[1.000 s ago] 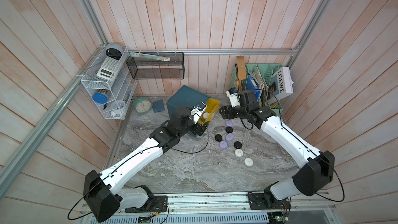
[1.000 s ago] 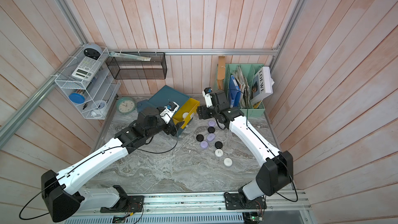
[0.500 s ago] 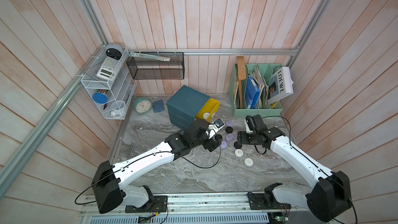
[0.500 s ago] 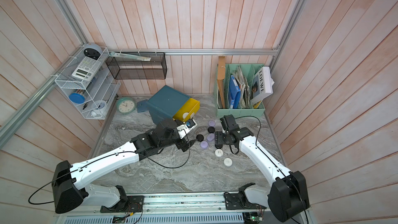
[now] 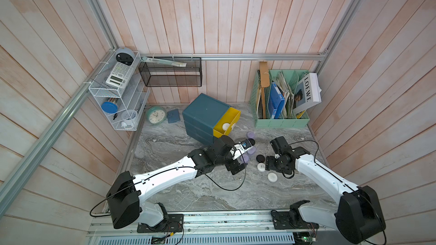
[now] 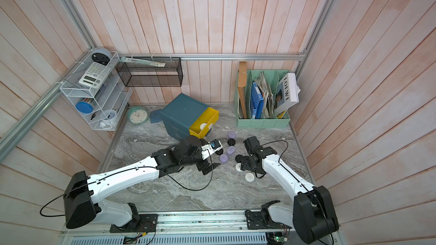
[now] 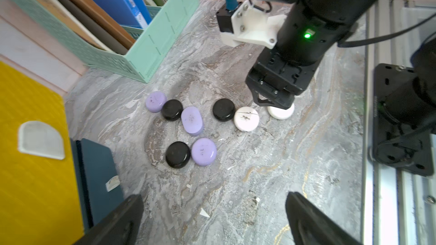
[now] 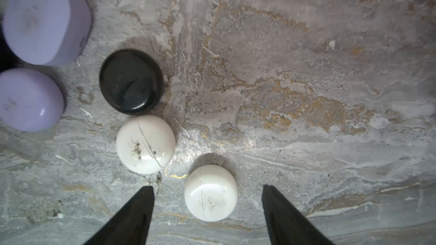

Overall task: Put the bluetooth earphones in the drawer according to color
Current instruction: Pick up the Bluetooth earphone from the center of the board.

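The drawer (image 5: 203,111) is a teal cabinet with its yellow top drawer (image 5: 226,120) pulled out and one white earphone case (image 5: 226,126) inside. Lilac (image 7: 192,121), black (image 7: 224,109) and white (image 7: 246,119) earphones lie clustered on the marble. My right gripper (image 8: 207,186) is open just above the table, its fingers straddling a white case (image 8: 210,193) without touching it; in a top view it (image 5: 271,168) hangs beside that case (image 5: 272,177). My left gripper (image 7: 214,196) is open over bare marble, holding nothing, near the pile (image 5: 236,167).
A mint file rack (image 5: 280,121) with books stands at the back right. A round clock (image 5: 155,114) and a small blue wallet (image 5: 173,115) lie left of the cabinet. A white wire shelf (image 5: 118,90) and a black mesh basket (image 5: 169,74) hang on the walls.
Both arms have pulled away from the yellow drawer toward the front. The right gripper has dropped low over the white cases. The left gripper now hovers beside the pile.
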Controlling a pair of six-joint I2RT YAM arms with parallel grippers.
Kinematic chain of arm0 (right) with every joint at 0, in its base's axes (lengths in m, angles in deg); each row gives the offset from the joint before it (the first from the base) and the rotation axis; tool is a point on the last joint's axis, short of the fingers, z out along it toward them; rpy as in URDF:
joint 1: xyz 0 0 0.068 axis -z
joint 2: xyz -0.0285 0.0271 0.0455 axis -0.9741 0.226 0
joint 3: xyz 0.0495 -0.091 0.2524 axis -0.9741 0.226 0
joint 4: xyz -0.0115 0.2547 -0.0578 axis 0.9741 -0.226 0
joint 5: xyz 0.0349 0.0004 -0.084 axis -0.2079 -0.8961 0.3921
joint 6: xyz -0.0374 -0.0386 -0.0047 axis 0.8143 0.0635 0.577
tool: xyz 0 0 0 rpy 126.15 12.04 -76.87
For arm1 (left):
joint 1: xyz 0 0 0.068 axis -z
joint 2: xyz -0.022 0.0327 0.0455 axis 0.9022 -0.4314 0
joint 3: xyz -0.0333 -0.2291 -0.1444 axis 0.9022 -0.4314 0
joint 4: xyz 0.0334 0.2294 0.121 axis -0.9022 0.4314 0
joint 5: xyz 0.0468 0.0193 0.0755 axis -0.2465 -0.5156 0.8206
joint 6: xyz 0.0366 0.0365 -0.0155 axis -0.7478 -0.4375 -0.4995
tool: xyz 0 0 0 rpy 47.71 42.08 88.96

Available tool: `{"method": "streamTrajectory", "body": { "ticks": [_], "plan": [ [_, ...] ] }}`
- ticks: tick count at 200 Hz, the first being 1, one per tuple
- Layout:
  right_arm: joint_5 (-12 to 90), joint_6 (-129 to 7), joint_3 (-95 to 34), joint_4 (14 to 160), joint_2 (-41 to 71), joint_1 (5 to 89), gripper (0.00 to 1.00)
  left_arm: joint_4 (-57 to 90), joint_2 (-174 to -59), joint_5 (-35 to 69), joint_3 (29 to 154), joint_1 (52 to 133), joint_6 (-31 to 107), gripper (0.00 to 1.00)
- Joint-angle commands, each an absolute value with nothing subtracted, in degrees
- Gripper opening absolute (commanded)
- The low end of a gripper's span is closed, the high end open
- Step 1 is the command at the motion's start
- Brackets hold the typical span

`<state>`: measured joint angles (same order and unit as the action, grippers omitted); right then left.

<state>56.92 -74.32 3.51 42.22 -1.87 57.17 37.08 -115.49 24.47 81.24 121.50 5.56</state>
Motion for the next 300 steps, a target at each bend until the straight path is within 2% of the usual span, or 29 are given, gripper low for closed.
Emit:
{"method": "streamTrajectory", "body": {
  "ticks": [1, 70, 153, 300],
  "plan": [
    [54.7, -76.1, 5.7, 43.8, -0.8, 58.5, 0.79, 36.4, -117.0, 21.0, 80.1, 123.3, 3.7, 1.0],
    [48.9, -74.1, 6.8, 45.5, 5.1, 60.6, 0.77, 33.9, -117.7, 21.1, 78.2, 124.1, 2.8, 1.0],
    [50.4, -74.9, 8.5, 45.1, 7.8, 60.6, 0.72, 34.4, -117.9, 23.5, 78.4, 124.6, 1.9, 1.0],
    [47.2, -76.2, 8.8, 42.3, 5.8, 60.5, 0.73, 34.7, -119.0, 25.2, 78.9, 124.6, 1.1, 1.0]
  ]
}}
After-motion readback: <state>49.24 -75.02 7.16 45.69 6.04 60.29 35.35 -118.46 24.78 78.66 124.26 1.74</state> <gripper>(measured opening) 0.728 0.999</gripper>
